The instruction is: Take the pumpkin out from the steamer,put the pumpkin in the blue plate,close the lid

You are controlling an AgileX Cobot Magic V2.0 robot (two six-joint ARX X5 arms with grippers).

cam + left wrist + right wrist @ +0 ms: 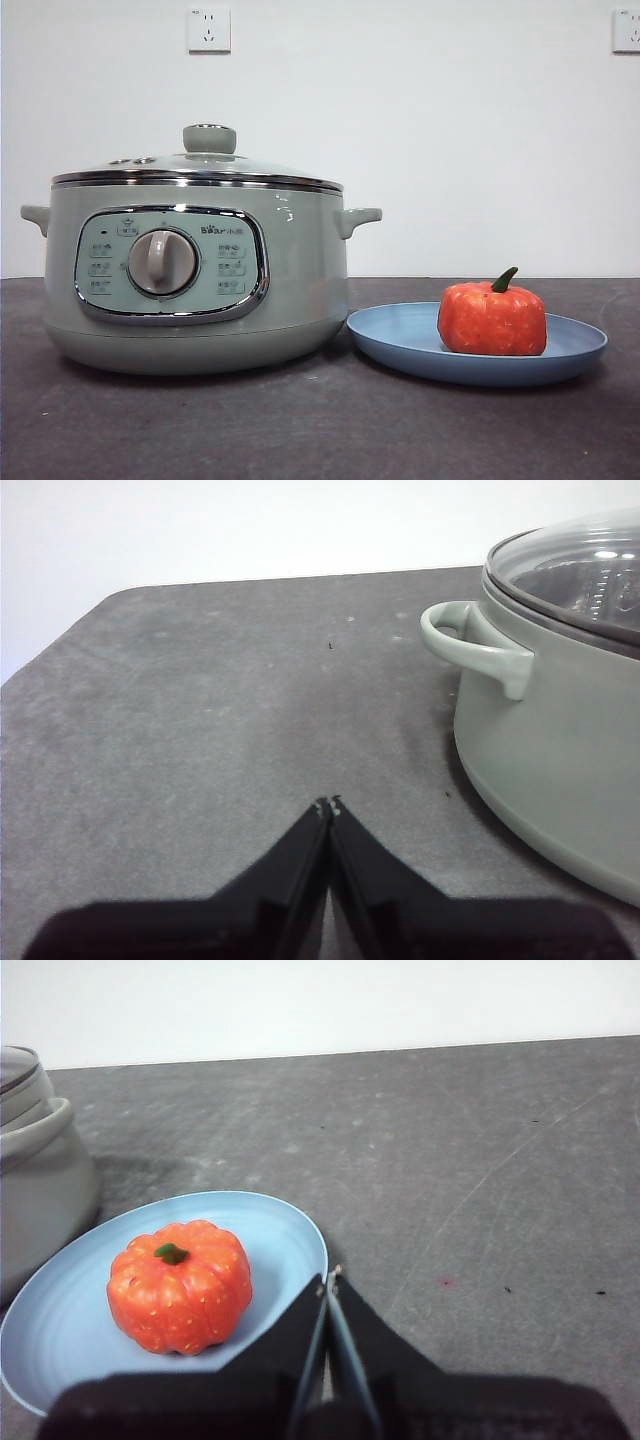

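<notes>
The pumpkin [492,318] sat upright on the blue plate [400,335], its dark green stem curving upward, resting a little off the plate's centre on the side away from the steamer [300,270]. In the right wrist view the pumpkin [180,1287] showed orange-red with pale flecks, lying fully inside the blue plate [285,1235]. The plate's rim came just beside the base of the steamer, and whether the two touched could not be told. The lid [205,165] was seated on the steamer, its chrome rim level on the pot's rim and its pale green knob on top.

The right gripper [328,1278] hung near the plate's edge on the side away from the steamer, its jaws pressed together and holding nothing. The left gripper [328,806] hung over the dark table [200,710] beside the steamer [550,770], off its side handle, its jaws likewise closed on nothing. The lid [570,565] showed there as closed glass.
</notes>
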